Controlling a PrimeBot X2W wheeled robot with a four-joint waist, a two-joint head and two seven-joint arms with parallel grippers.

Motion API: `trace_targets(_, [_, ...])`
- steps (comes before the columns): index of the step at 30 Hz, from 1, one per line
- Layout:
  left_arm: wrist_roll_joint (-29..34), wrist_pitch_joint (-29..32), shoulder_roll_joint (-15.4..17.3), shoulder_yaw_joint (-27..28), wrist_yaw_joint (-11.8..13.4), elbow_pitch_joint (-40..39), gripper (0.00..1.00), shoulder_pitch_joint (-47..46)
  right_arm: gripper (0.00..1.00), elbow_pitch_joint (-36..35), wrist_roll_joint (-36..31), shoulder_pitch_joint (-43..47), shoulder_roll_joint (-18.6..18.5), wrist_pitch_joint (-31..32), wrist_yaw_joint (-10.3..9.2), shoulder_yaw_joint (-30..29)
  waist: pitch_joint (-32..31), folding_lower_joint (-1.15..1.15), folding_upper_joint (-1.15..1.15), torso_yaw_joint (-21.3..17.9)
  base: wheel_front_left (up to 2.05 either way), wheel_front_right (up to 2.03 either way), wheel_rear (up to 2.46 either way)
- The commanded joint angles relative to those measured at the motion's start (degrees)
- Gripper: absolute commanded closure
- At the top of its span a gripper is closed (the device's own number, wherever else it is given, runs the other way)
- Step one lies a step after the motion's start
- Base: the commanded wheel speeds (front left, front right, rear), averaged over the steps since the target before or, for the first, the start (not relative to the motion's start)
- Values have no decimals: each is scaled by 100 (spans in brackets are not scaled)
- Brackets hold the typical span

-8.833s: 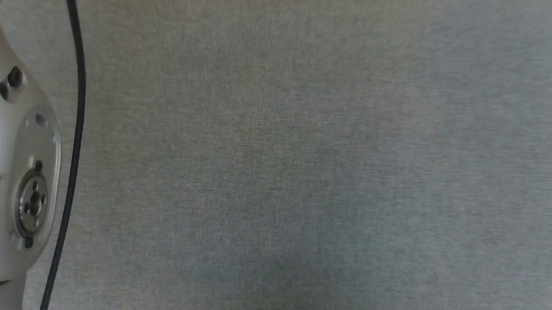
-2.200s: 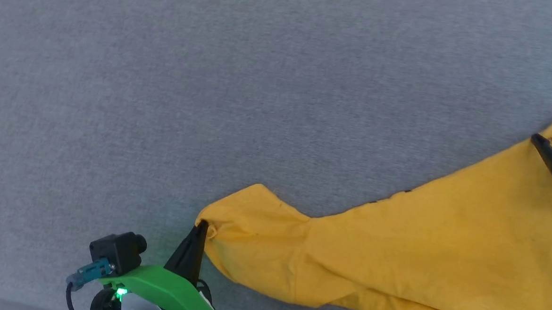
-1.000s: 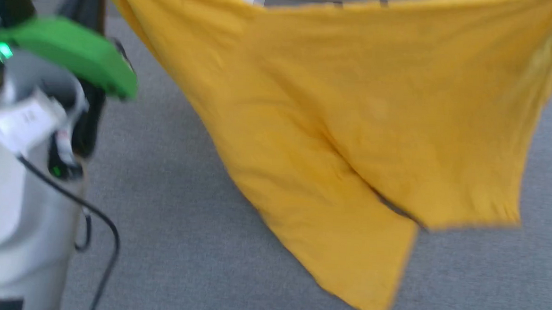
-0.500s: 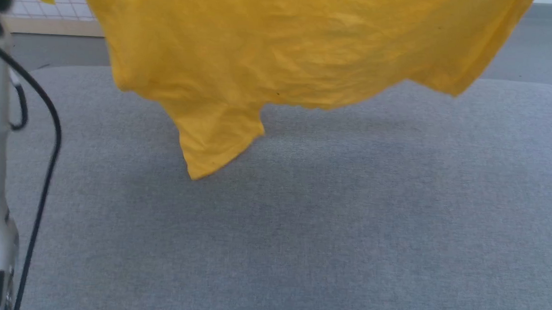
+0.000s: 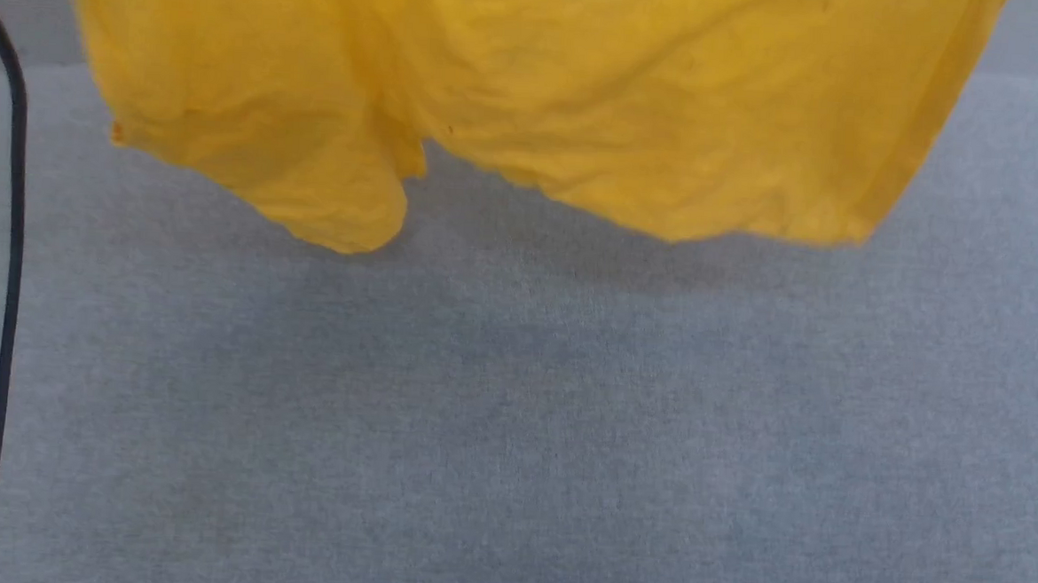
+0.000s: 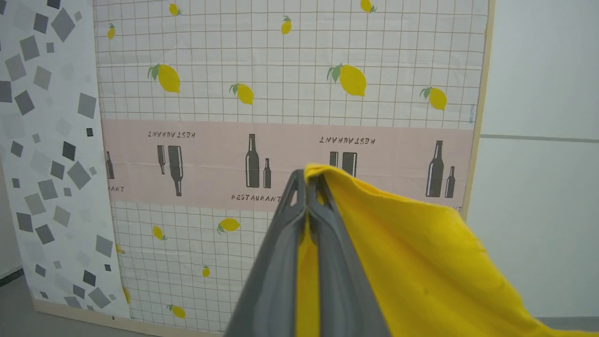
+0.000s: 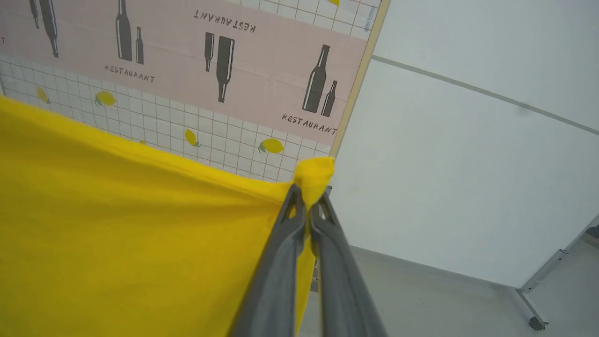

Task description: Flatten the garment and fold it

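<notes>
Yellow shirt [image 5: 530, 88] is up in the air right now, stretched out wide between the two arms and hanging like a curtain across the top of the head view. Its bottom edge dangles over the far part of the grey fabric worktop [image 5: 511, 433] and throws a soft shadow on it, so it looks clear of the surface. One floppy bit droops lower on the left side.

Left tool [image 6: 307, 181] is clenched on one top corner of the shirt, with a little nub of fabric poking past the tips and the rest falling away to the right in that wrist view. Right tool [image 7: 305, 199] is clamped the same way on the other corner, cloth spreading off to the left.

Behind both there's a screen [image 6: 281, 70] printed with lemons and bottles, next to a plain pale wall [image 7: 468, 140]. A black cable [image 5: 13, 212] runs down the left edge of the head view.
</notes>
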Motion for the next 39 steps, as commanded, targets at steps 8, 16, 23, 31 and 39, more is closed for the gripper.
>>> trace_targets(8, [392, -1416, -294, -141, 14, 599, 100, -1384, 100, 623, -548, -1205, 509, -645, -9, -191, 1784, 0, 0, -317, 0, 0, 0])
trace_targets(16, [518, -2489, -357, -136, -10, 1171, 100, -2244, 100, 1256, -956, -2074, 656, -1348, -9, -249, 2534, 0, 0, -230, 0, 0, 0])
trace_targets(23, [518, -3191, -345, -146, -109, 1366, 100, -2439, 100, 1586, -1234, -2404, 464, -1825, -9, -289, 3208, 0, 0, -6, 0, 0, 0])
trace_targets(31, [373, -3665, -223, -70, -217, 1580, 100, -2000, 100, 1874, -1205, -2315, 244, -2223, -9, -58, 3703, 0, 0, 134, 0, 0, 0])
trace_targets(39, [-58, -3769, -86, 18, -522, 1118, 100, -601, 100, 1407, -230, -1532, -480, -2490, -9, 823, 3595, 0, 0, 318, 0, 0, 0])
